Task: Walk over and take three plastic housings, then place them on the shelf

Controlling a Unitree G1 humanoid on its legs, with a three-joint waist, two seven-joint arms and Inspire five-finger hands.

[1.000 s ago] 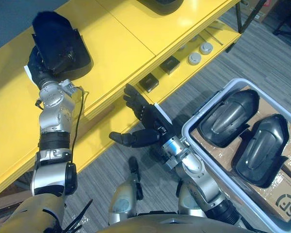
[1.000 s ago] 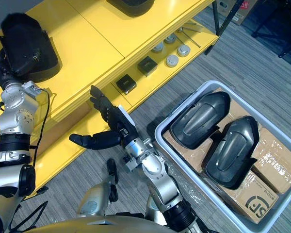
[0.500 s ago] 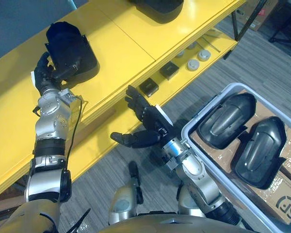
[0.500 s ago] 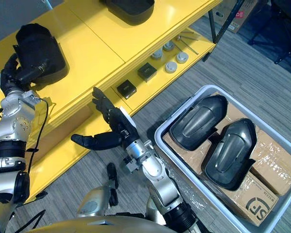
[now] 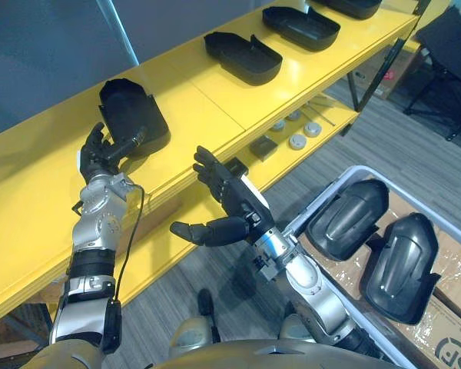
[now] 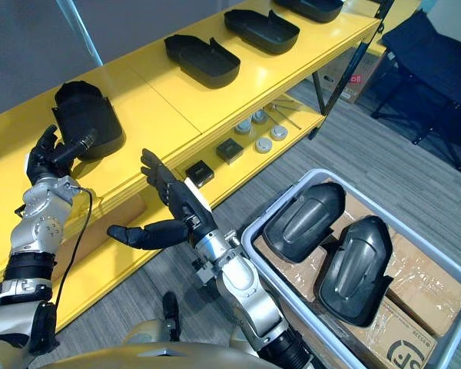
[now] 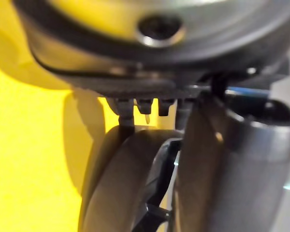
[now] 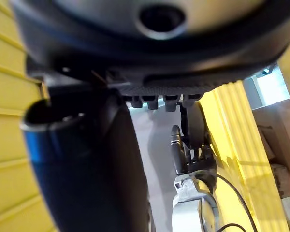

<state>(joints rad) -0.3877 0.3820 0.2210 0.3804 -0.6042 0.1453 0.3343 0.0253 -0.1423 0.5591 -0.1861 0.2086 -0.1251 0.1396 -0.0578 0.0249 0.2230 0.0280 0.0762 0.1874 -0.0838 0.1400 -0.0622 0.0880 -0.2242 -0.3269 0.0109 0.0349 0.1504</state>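
Note:
A black plastic housing [image 5: 134, 114] lies on the yellow shelf top [image 5: 207, 92]. My left hand [image 5: 98, 157] sits just in front of it, open, with its thumb stretched against the housing's near edge. My right hand [image 5: 232, 198] hovers open over the floor in front of the shelf, fingers spread and holding nothing. Further along the shelf lie three more housings [image 5: 242, 55], [image 5: 301, 27], [image 5: 353, 6]. Two housings [image 5: 346, 219], [image 5: 396, 257] rest in the grey bin [image 5: 316, 200] at the lower right.
Cardboard boxes [image 5: 446, 315] line the bin under the housings. The lower shelf board holds small round discs [image 5: 296, 141] and black square parts [image 5: 263, 146]. A dark chair [image 5: 446, 46] stands at the far right, beyond the shelf's black leg [image 5: 369, 73].
The camera has swung up along the shelf. My left hand has slid back off the housing, leaving it on the shelf, and now only its thumb lies against the near edge. The right hand stays open.

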